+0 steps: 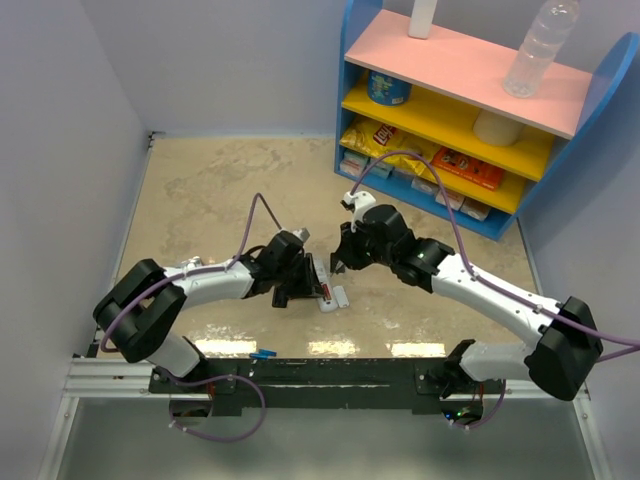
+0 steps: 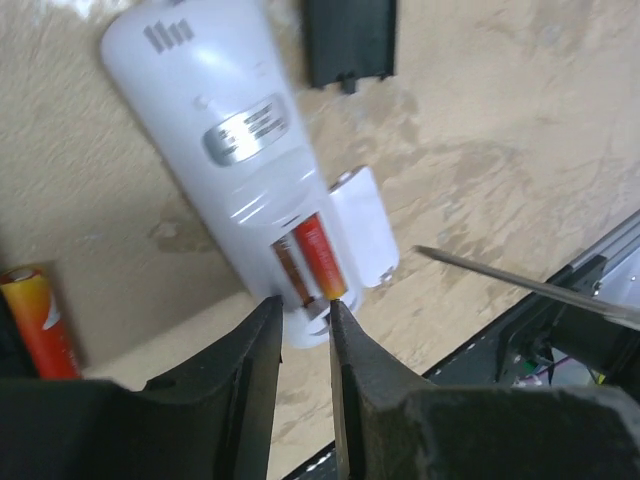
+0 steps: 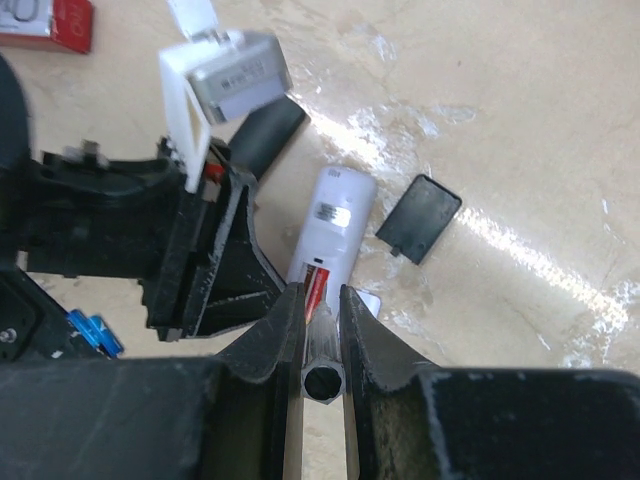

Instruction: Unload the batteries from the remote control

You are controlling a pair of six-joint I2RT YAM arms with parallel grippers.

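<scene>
The white remote lies back up with its compartment open. One orange-red battery sits inside it. Its white cover lies beside it. My left gripper is narrowly open, with its tips over the remote's near end and nothing between them. My right gripper is shut on a clear-handled tool that points at the battery in the remote. The tool's thin metal shaft ends just right of the white cover. In the top view both grippers meet over the remote.
A loose orange-red battery lies left of the remote. A black cover plate and another black piece lie nearby. A blue piece sits by the front rail. A colourful shelf stands at the back right.
</scene>
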